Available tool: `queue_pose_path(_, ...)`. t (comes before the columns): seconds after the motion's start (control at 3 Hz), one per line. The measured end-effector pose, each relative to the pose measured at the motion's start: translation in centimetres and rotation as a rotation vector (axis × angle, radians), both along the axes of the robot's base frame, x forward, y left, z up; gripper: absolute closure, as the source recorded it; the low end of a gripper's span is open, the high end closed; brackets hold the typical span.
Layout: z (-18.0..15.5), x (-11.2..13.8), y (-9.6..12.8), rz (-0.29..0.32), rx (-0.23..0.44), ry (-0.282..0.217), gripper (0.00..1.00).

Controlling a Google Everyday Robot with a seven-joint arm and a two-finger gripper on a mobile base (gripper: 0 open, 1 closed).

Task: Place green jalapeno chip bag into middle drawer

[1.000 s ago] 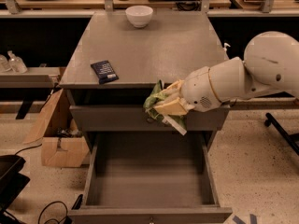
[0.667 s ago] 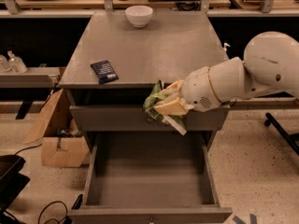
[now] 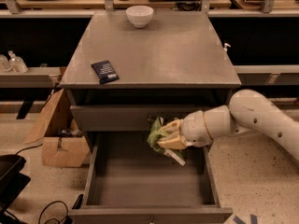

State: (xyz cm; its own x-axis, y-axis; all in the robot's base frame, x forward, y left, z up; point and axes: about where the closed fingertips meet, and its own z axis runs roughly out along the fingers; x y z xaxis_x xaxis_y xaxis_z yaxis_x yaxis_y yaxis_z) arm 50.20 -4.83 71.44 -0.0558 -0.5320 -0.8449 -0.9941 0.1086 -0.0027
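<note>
The green jalapeno chip bag (image 3: 156, 134) is crumpled in my gripper (image 3: 167, 138), which is shut on it. The white arm reaches in from the right. The bag hangs over the back part of the open middle drawer (image 3: 149, 185), above its bare grey floor and in front of the closed drawer front above. The pale sealed edge of the bag (image 3: 174, 157) points down toward the drawer floor.
The grey cabinet top (image 3: 159, 50) holds a white bowl (image 3: 139, 15) at the back and a dark navy packet (image 3: 104, 71) at the front left. A cardboard box (image 3: 56, 134) stands on the floor to the left. Benches run behind.
My gripper has moved down with the bag, from the level of the cabinet's front edge to just above the open drawer.
</note>
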Motion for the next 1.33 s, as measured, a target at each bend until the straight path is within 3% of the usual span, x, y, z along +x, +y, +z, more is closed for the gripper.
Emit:
queue_pose_path(0.33,-5.1,1.4,0.0,0.029,0.023,0.030,1.00)
queue_pose_path(0.67,-9.8,3.1,-0.8,-0.009,0.027,0.067,1.00)
queue_pose_path(1.0,-13.1,3.0,-1.8,-0.052,0.034,0.094,1.00)
queue_pose_path(1.33,-13.1,3.0,-1.4,-0.045,0.036,0.096,0.74)
